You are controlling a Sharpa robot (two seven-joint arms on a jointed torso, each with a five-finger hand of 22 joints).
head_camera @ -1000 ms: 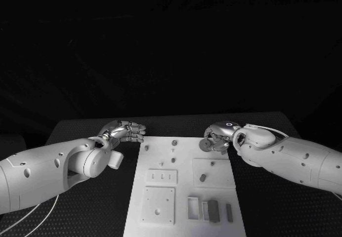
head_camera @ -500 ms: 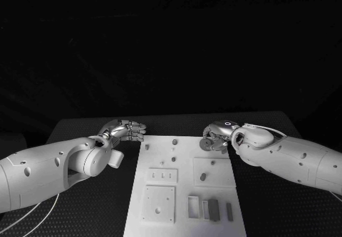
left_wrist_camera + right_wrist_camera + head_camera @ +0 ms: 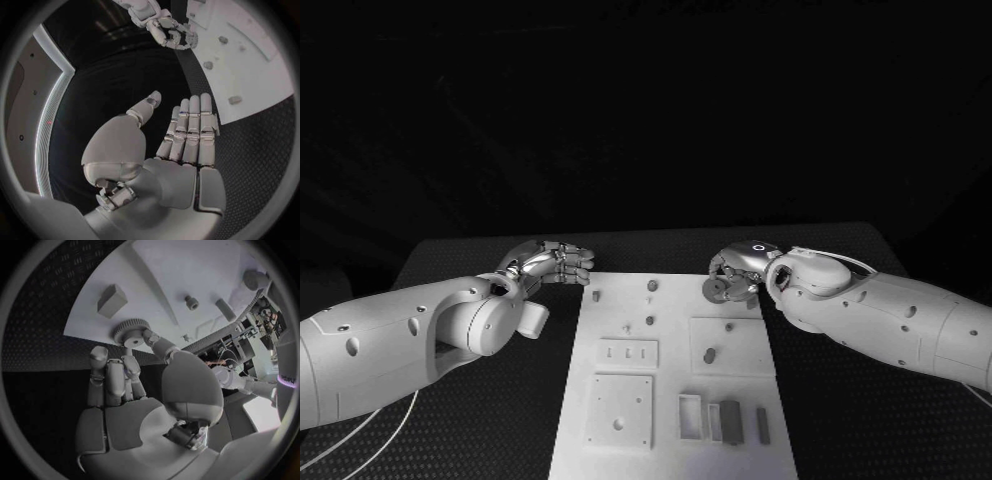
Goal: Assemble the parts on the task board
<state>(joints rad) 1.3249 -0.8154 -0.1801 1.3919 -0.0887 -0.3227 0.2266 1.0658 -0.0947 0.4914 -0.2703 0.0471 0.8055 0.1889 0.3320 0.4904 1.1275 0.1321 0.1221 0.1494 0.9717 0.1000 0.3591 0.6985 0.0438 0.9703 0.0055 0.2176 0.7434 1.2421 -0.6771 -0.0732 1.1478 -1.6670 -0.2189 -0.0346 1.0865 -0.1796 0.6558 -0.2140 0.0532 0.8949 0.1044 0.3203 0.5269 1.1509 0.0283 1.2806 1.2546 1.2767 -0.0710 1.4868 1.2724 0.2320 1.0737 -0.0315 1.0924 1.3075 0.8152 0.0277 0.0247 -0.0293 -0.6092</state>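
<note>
The task board point(image 3: 678, 370) lies in the middle of the black tabletop point(image 3: 473, 430), running away from the robot. The right hand point(image 3: 737, 272) sits at the board's far right corner, where a small toothed gear point(image 3: 130, 331) rests at the board's edge. In the right wrist view the thumb tip touches the gear's pale hub from one side, while the other fingers point(image 3: 112, 377) lie curled and close together just beside the gear, on the tabletop side. Whether those fingers actually touch the teeth is hard to tell from this angle, so the grip itself cannot be confirmed.

The left hand point(image 3: 548, 265) hovers over the bare tabletop just off the board's far left corner, apart from the board. In the left wrist view its fingers point(image 3: 190, 127) are stretched out flat and pressed side by side, the thumb angled away, with nothing between them.

On the board, small pegs point(image 3: 652, 287) stand near the far end, a slotted part point(image 3: 710, 355) sits at mid-board on the left, and several upright rectangular blocks point(image 3: 728, 420) stand in a row near the close end.
</note>
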